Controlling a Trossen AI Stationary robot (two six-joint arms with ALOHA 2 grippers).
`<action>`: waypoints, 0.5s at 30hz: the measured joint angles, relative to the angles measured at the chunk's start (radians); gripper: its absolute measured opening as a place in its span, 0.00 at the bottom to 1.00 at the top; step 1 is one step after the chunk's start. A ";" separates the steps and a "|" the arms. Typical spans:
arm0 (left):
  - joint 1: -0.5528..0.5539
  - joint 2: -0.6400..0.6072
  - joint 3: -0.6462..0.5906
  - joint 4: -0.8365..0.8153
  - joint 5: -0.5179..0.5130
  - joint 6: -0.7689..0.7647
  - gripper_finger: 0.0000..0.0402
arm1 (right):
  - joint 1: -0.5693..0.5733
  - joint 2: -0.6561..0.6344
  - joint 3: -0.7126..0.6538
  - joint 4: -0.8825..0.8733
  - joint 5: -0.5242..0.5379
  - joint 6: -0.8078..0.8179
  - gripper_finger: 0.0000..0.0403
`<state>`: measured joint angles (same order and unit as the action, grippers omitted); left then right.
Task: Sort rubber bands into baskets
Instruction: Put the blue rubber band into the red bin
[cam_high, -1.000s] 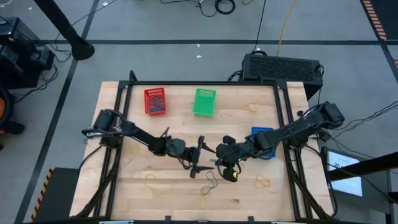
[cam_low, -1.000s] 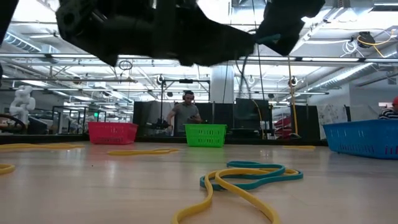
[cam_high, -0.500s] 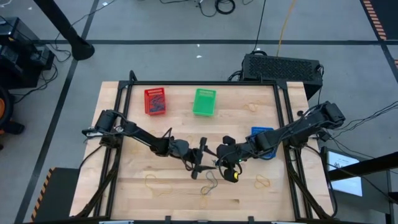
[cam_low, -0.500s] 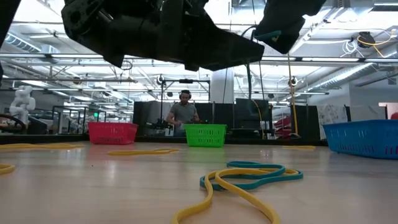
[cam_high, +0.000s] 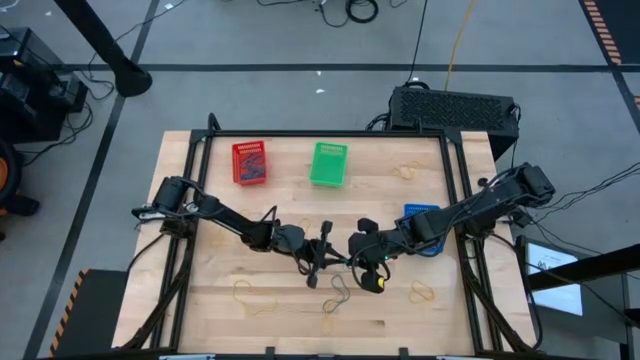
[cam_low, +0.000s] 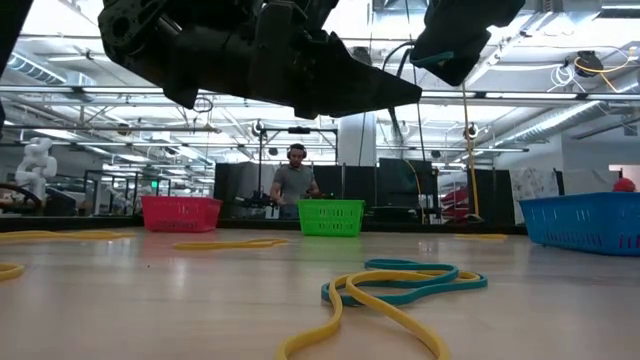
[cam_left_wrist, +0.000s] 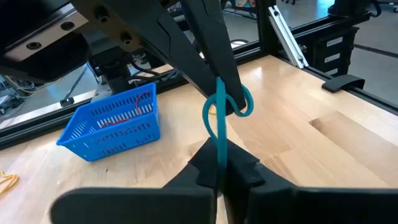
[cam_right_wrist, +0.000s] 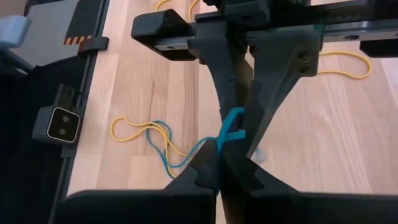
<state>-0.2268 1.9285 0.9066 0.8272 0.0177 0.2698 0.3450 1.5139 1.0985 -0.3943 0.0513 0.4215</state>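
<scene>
Pinching one blue band (cam_left_wrist: 219, 118) from both ends above mid-table, the left gripper (cam_high: 322, 255) and right gripper (cam_high: 356, 256) meet tip to tip, the right one likely passing it to the left one.

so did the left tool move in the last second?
Yes. In the high view the left tool has edged toward the right tool, away from the red basket, and closed on the blue band that the right tool also pinches.
</scene>
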 joint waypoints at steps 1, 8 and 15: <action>0.000 0.000 0.000 0.000 0.000 0.000 0.02 | 0.000 0.000 0.000 0.000 0.000 -0.003 0.00; 0.000 -0.028 -0.002 -0.045 -0.054 0.006 0.01 | -0.023 0.000 0.000 -0.016 0.000 -0.022 0.10; -0.003 -0.213 -0.002 -0.348 -0.205 0.029 0.01 | -0.054 -0.007 0.002 -0.150 -0.002 -0.068 0.31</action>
<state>-0.2300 1.7159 0.9051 0.4797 -0.1872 0.2986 0.2906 1.5068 1.1000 -0.5442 0.0498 0.3531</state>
